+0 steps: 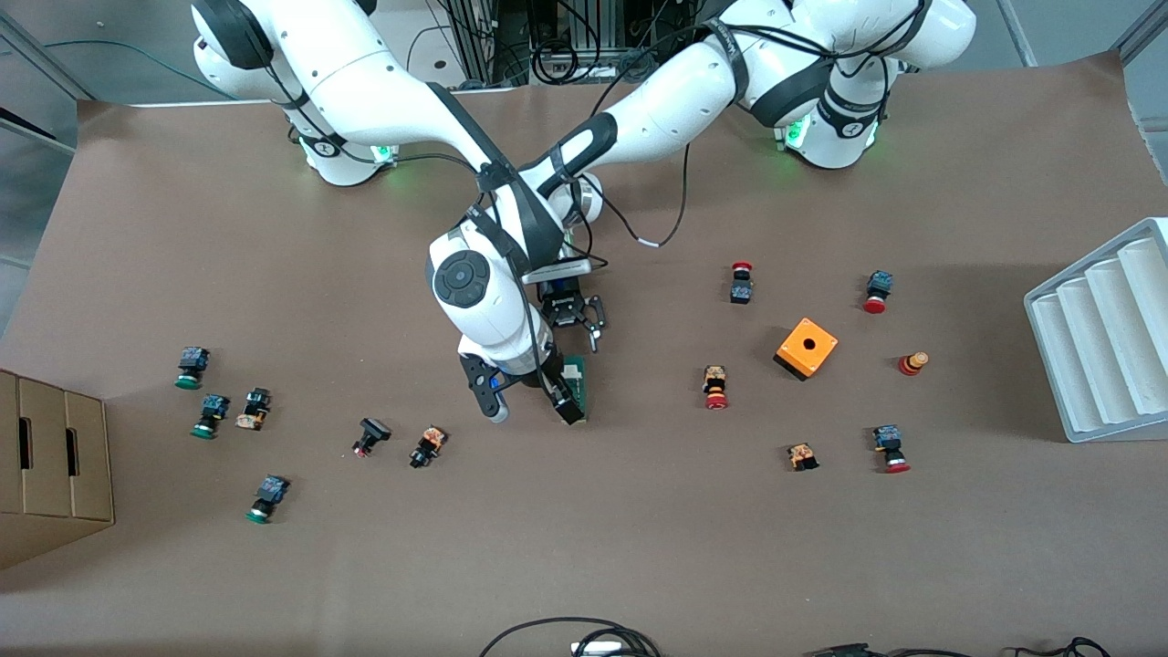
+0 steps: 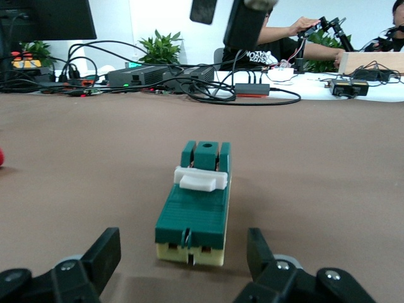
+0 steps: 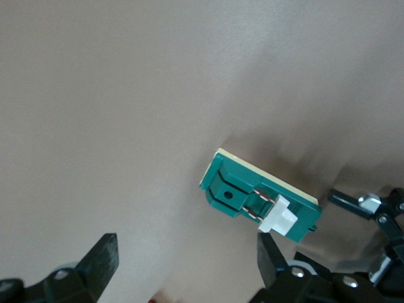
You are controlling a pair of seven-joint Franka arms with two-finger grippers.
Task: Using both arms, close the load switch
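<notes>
The load switch (image 1: 578,379) is a narrow dark-green block on a cream base with a white lever (image 2: 201,178), lying flat mid-table. My left gripper (image 1: 579,327) is open and low at the switch's end farther from the front camera; its fingers (image 2: 104,252) stand apart on either side of that end and do not touch it. My right gripper (image 1: 522,394) is open over the table beside the switch, one finger (image 1: 566,401) covering the switch's nearer end. In the right wrist view the switch (image 3: 252,192) lies just off one fingertip (image 3: 268,246), close to the lever.
An orange box with a hole (image 1: 807,348) and several red push buttons lie toward the left arm's end, near a grey ribbed tray (image 1: 1104,338). Several green and black buttons and a cardboard box (image 1: 50,465) lie toward the right arm's end.
</notes>
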